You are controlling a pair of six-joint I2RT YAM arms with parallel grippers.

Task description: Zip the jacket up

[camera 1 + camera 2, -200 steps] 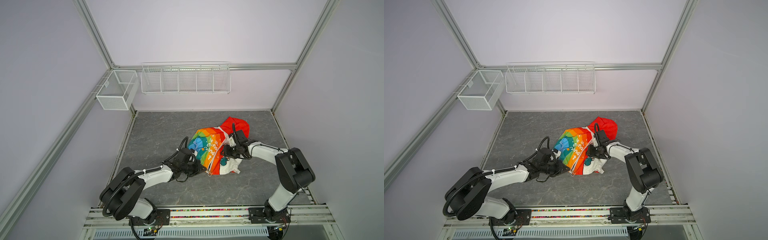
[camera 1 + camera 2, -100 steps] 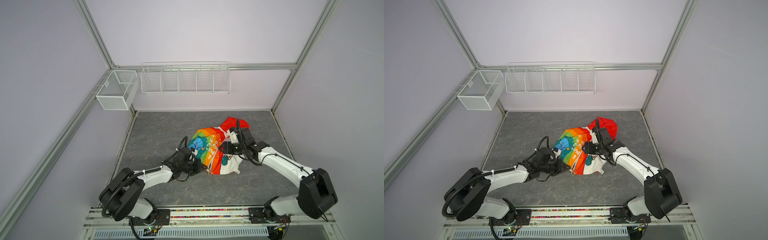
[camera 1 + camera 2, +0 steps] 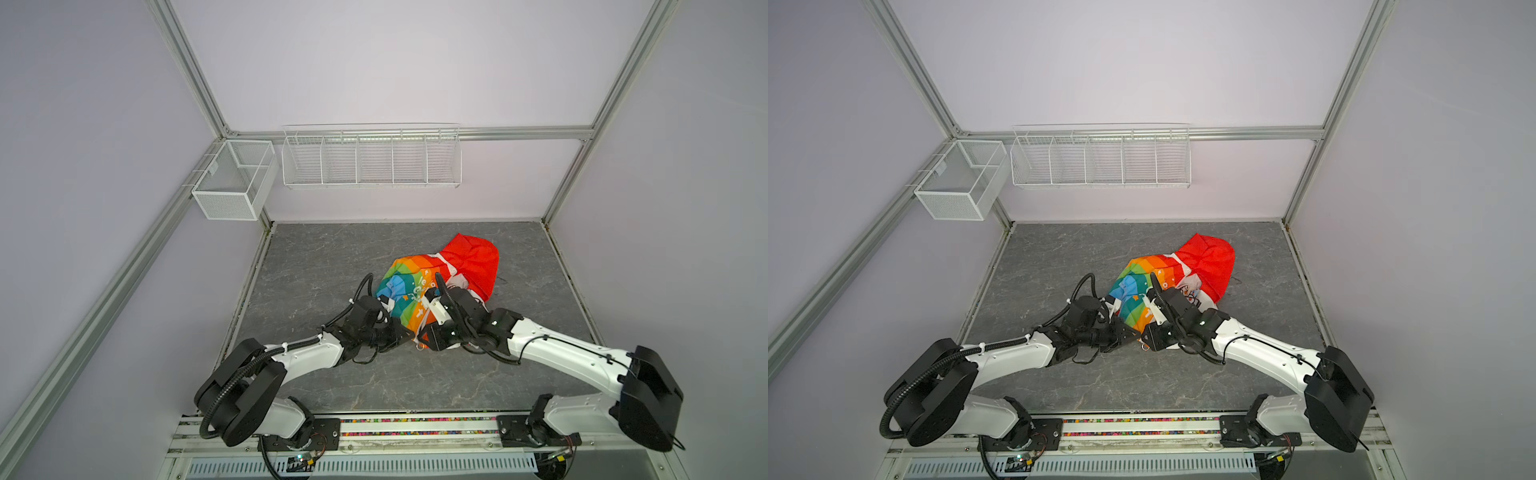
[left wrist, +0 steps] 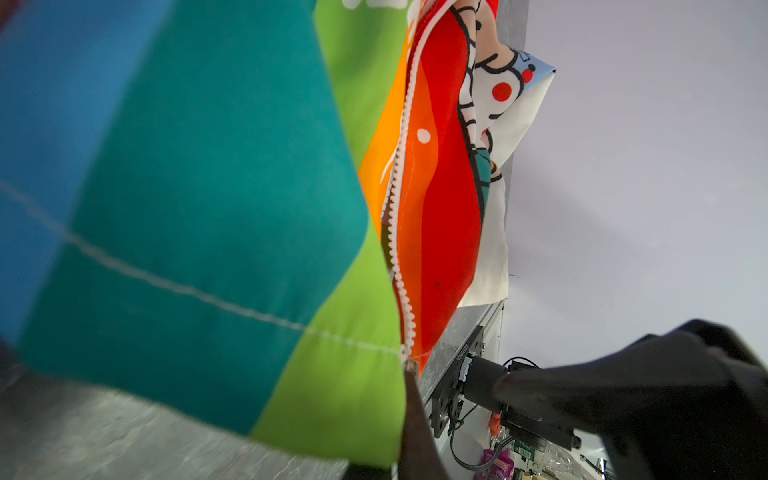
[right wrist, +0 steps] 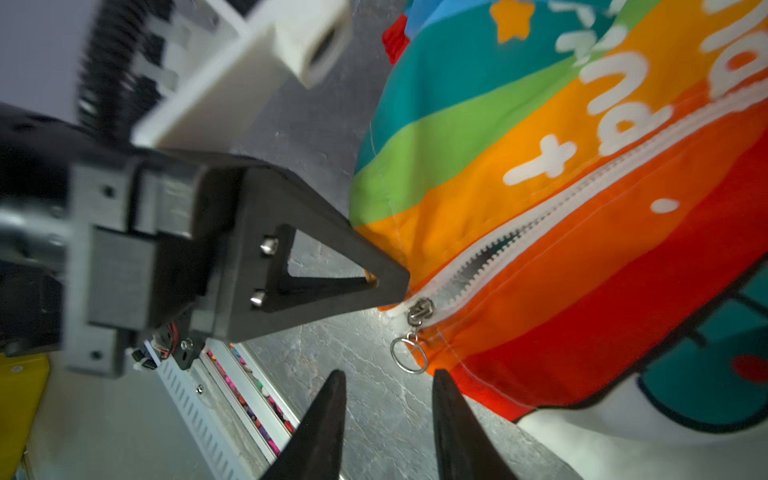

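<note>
Item: jacket (image 3: 405, 284). Crumpled near the middle of the table (image 3: 324, 257), rainbow half uppermost, hood (image 3: 473, 262) toward the back wall, white half mostly under the right arm. Both grippers meet at its near hem.

Fitting: slider (image 5: 420, 309), at the very bottom of the zip, by the hem. Its ring (image 5: 409, 355) hangs down clear of the table. The teeth (image 5: 552, 208) run side by side and part in a small gap just above the slider. Whether they mesh further up cannot be told. Task judged barely begun.

Holder: left gripper (image 5: 392, 286), jaws shut on the hem corner beside the slider — the anchor.

Tool: right gripper (image 5: 390, 376), jaws a narrow gap apart and holding nothing — tips just short of the ring, touching neither it nor the cloth.

Hazards, as judged:
1. The ring is thin and low. Jaws closing slightly off line could miss it, or nip the red hem along with it.
2. A pinch on the ring's rim alone may slip out at the first pull.
3. If the left gripper loses the thin hem, the jacket will ride along with the slider and bunch, not zip.
4. The cloth ahead is rumpled and free at the hood end. A fold could be drawn into the slider and jam it.
5. The grippers sit close together, so a sideways correction risks a knock.
</note>
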